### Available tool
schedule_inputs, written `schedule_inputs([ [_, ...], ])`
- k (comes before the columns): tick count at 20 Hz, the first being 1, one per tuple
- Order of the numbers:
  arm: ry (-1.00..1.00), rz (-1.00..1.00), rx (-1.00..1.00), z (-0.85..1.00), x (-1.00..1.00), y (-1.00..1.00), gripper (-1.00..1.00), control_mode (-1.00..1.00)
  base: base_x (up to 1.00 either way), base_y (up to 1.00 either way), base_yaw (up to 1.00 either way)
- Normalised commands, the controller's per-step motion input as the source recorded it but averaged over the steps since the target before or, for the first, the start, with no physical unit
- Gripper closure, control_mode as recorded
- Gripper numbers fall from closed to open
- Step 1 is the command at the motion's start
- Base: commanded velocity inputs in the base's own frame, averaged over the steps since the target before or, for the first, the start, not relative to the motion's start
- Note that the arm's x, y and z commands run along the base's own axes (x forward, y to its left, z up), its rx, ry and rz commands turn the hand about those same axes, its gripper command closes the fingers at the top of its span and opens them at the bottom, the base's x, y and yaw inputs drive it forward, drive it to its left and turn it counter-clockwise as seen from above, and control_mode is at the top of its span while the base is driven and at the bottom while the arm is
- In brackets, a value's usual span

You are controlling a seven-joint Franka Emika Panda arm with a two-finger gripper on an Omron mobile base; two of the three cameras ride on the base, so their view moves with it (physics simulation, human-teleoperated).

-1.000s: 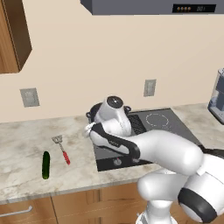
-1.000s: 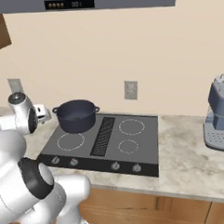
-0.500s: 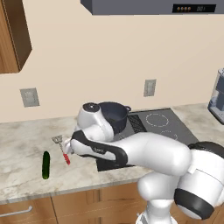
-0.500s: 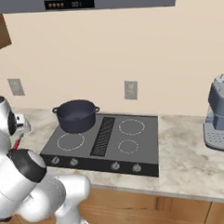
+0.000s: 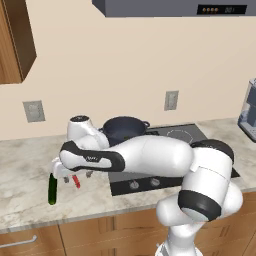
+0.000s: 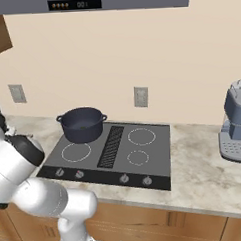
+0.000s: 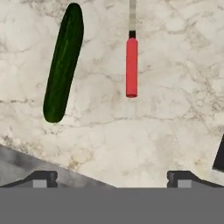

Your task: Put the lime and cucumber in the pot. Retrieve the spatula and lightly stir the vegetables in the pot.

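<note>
My gripper [image 5: 76, 176] hangs open and empty just above the counter, left of the cooktop. Below it lies the spatula [image 5: 76, 181]; in the hand view its red handle [image 7: 131, 66] points down toward the gap between my open fingertips [image 7: 43, 178], and its head runs off the top edge. The dark green cucumber [image 5: 52, 189] lies flat on the marble just left of the spatula, seen slanted as cucumber [image 7: 64, 61] in the hand view, apart from the fingers. The dark pot [image 5: 124, 130] stands on the rear left burner, also pot [image 6: 82, 124]. The lime is out of view.
The black cooktop [image 6: 124, 150] with front knobs lies right of my hand. A grey coffee machine [image 6: 236, 122] stands at the far right. Wall outlets [image 5: 33, 111] sit on the backsplash. The counter's front edge runs close below the cucumber.
The arm has swung left from over the pot and come down over the spatula and cucumber. The jaws stayed open; nothing on the counter moved.
</note>
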Motion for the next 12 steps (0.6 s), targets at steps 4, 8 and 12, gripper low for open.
schedule_inputs([
  [4,-0.01,-0.25,0.0,-0.25,0.0,0.18,-1.0,-1.0,0.0,0.0,0.0],
  [8,0.0,-0.42,0.01,0.0,-0.06,0.59,-1.0,-1.0,0.0,0.0,0.0],
  [12,-0.05,-0.42,0.0,-0.25,-0.16,0.83,-1.0,-1.0,0.0,0.0,0.0],
])
